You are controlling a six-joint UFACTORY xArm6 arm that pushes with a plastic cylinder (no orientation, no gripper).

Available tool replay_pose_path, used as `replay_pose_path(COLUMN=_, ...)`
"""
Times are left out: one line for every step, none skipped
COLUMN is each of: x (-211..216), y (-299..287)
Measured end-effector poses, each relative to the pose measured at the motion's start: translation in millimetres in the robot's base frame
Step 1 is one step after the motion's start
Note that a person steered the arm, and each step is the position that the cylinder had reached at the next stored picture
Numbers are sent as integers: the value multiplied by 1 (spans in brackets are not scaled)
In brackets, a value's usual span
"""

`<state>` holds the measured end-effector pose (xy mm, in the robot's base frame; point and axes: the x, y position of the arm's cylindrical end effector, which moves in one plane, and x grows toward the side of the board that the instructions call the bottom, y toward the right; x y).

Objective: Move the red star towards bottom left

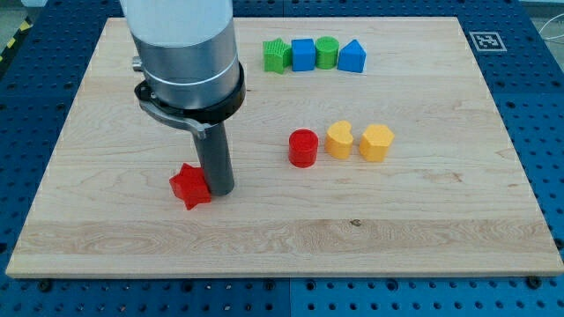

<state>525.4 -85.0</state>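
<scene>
The red star [189, 186] lies on the wooden board [282, 238], left of centre and toward the view's bottom. My tip [219, 190] stands right against the star's right side, touching or nearly touching it. The rod rises from there to the arm's grey body at the view's top left.
A red cylinder [303, 148], a yellow heart-like block [339, 140] and a yellow hexagon [376, 142] sit in a row right of centre. A green star-like block [277, 55], blue cube [302, 55], green cylinder [327, 53] and blue pointed block [352, 56] line the top.
</scene>
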Motion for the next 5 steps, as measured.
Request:
replay_pose_path(x=-20, y=-28)
replay_pose_path(x=-30, y=-44)
replay_pose_path(x=-31, y=-58)
replay_pose_path(x=-21, y=-64)
replay_pose_path(x=-1, y=-64)
